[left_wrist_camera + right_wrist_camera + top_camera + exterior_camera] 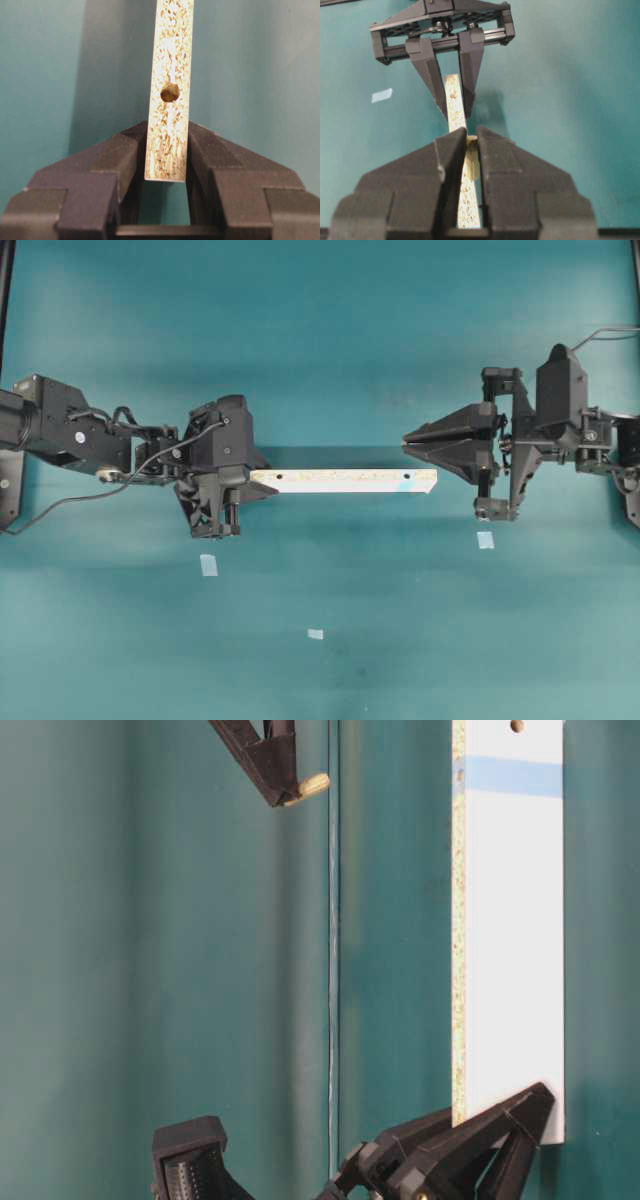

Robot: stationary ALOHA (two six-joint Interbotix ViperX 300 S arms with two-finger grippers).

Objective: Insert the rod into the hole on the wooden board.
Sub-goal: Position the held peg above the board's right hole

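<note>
Overhead exterior view: the left pincer (250,483) pinches one end of the wooden board (345,480), holding it upright on its long edge on the teal tabletop (320,320). The right pincer (408,440), nearly closed, pinches the rod (310,786) near the board's blue-marked end.

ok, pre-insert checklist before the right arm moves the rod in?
1. Left gripper clamps the wooden board: ok, fingers sit against both faces of its plain end.
2. Board on the table and level: ok, it stands on its long edge in the overhead view.
3. Rod in right gripper: ok, pinched, its tip poking out past the fingertips.
4. Hole at the blue-marked end unobstructed: ok.
5. Rod lined up with that hole: not ok, the tip is still apart from the board's end, off to one side.
6. Rod axis square to the hole: cannot tell.
</note>
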